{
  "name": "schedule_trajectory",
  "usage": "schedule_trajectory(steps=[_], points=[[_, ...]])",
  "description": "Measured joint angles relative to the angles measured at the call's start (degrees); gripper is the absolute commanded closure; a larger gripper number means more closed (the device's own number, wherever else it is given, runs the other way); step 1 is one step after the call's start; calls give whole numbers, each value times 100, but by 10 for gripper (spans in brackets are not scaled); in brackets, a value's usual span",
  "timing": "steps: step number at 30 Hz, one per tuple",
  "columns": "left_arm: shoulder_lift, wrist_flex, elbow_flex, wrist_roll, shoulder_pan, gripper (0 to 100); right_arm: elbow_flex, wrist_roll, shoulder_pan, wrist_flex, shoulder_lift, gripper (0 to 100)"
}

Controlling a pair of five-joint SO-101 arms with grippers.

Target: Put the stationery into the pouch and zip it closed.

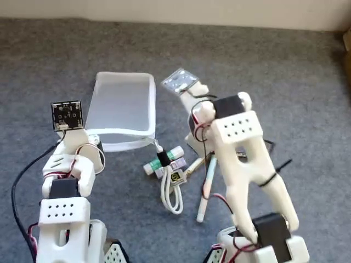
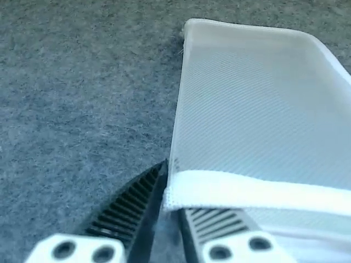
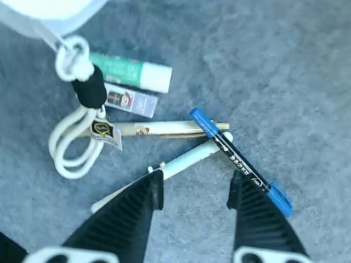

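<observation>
White pouch [image 1: 123,104], blue pen [image 3: 240,160]

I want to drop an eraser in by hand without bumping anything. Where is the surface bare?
Bare: the grey surface beyond the pouch, and left of it past the left arm. Crowded: between the pouch and the right claw, where pens, tube and cord lie.

high: overhead, far | wrists: close, downward | shared: pouch [image 1: 122,104]
</observation>
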Motion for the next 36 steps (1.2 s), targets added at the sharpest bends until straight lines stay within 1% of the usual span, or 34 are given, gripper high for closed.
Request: schedule_trajectory(steps=[5, 12, 19, 24, 29, 33, 36], points=[[0, 0, 0, 0, 0, 993, 0, 492, 0, -457, 721, 814], [0, 0, 0, 0, 0, 993, 0, 1073, 299, -1029, 1600, 815], [0, 0, 0, 0, 0, 993, 0, 1512, 369, -1222, 2215, 817], [0, 0, 0, 0, 0, 993, -9, 1591, 369, -1231, 2558, 891], [0, 0, 0, 0, 0, 993, -79, 1591, 387, -1275, 2910, 924], [0, 0, 0, 0, 0, 993, -123, 1591, 404, -1275, 3007, 994], [0, 0, 0, 0, 0, 993, -123, 1591, 404, -1275, 3015, 994]])
